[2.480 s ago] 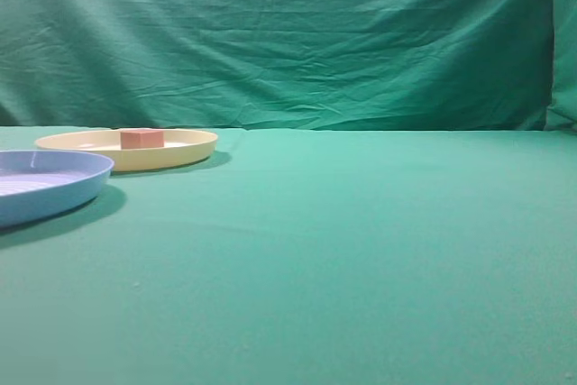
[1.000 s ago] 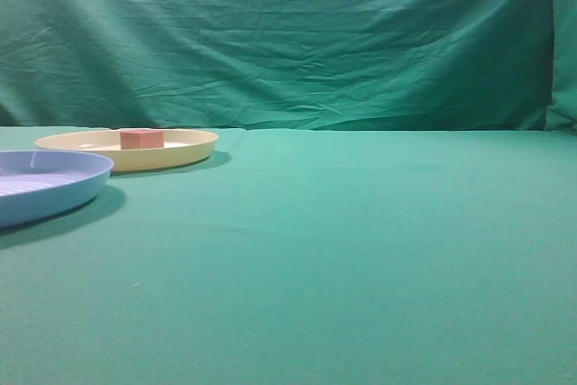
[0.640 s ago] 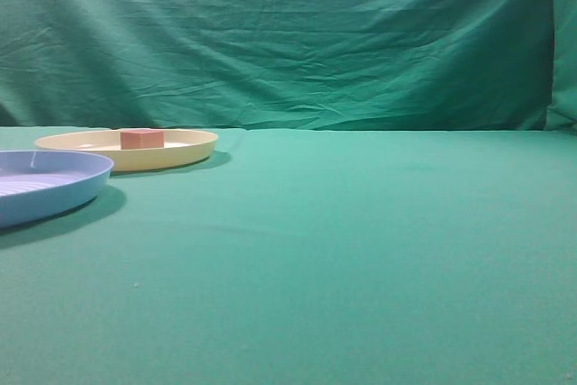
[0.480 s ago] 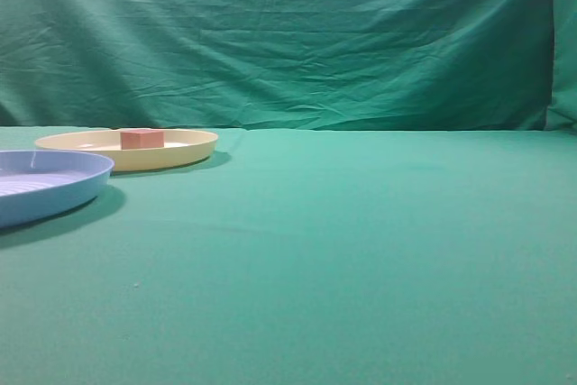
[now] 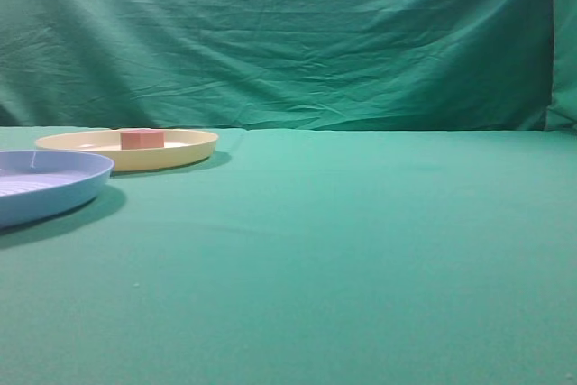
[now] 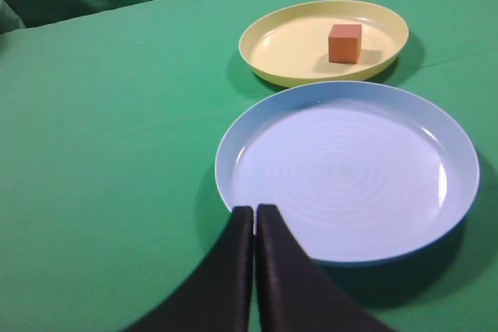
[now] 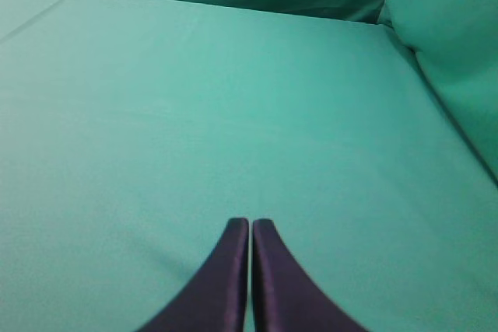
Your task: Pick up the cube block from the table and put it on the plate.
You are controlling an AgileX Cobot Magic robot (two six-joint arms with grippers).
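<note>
Left gripper [image 6: 254, 211] closed, empty; right gripper [image 7: 250, 224] closed, empty.
Small reddish-pink cube block [image 6: 345, 42] sits inside pale yellow round plate [image 6: 268, 50], behind light blue round plate [image 6: 233, 145]; placement looks done, arms parked clear.

backdrop: wrinkled green cloth curtain [image 5: 297, 38] | fills rear wall | light: soft, even

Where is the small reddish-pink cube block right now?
The small reddish-pink cube block sits inside the round pale yellow plate, right of its centre in the left wrist view, beyond the light blue round plate.
</note>
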